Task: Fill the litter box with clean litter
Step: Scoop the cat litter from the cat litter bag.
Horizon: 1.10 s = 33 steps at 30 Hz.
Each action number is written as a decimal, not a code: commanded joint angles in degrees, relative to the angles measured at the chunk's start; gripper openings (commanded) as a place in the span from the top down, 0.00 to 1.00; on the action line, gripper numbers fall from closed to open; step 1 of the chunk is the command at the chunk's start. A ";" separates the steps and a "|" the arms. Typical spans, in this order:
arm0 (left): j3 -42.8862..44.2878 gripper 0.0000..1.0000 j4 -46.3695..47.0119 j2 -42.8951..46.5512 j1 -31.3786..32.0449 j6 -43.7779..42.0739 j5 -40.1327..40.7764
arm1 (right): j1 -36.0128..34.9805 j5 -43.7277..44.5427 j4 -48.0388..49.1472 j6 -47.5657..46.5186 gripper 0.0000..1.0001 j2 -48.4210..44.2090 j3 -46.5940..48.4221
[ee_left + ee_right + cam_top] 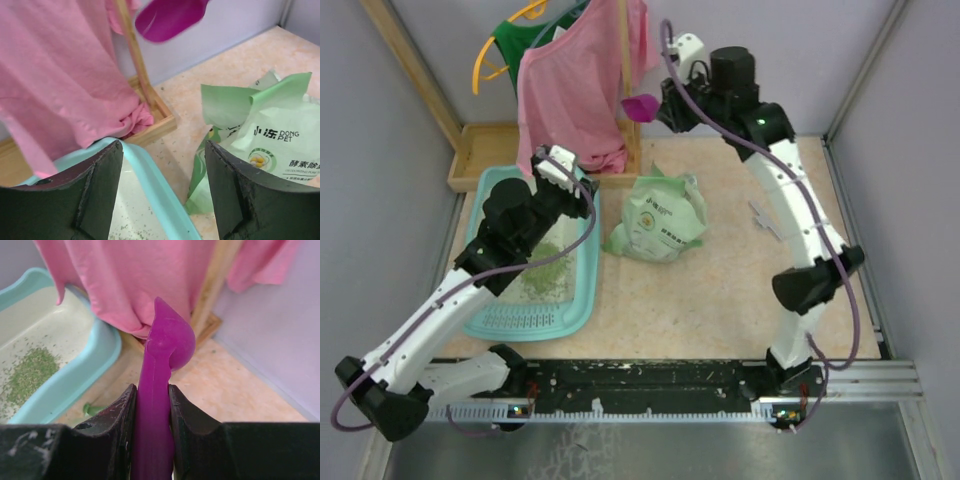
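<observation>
Beige speckled tabletop (pixel 740 290) bearing teal litter box (pixel 582 290); clean litter (pixel 548 272) thinly scattered inside it; left hand (pixel 162 200) above litter box far end, fingers spread, empty; right hand (pixel 152 440) beyond litter box, near the middle, clamped on magenta scoop (pixel 167 342); green bag (pixel 660 220) just right of litter box.

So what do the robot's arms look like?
Both the left arm and the right arm are white tubes linked by chunky black joints. A thin purple cable loops along each one. The right arm has a tiny green light near its top. The fingers are flat, dark, scuffed pads.
</observation>
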<state>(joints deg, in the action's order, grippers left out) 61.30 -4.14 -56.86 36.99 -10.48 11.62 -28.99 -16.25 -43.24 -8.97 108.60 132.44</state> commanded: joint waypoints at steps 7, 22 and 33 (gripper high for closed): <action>8.72 0.25 0.75 -13.33 -0.17 -3.01 -13.66 | 21.37 -8.91 -4.62 2.28 1.00 -17.62 -8.67; 15.22 0.19 0.31 -21.84 -1.39 -2.19 -26.06 | 35.23 -33.88 -18.74 1.40 1.00 -23.56 -20.35; 18.29 0.19 -2.02 -26.03 -1.48 -2.93 -27.92 | 35.26 -39.29 -22.93 -1.94 1.00 -27.11 -23.70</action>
<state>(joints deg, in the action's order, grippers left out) 77.08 -5.76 -82.39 35.86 -12.95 -14.48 6.07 -51.31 -66.26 -9.34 84.75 109.12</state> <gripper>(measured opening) 0.813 0.278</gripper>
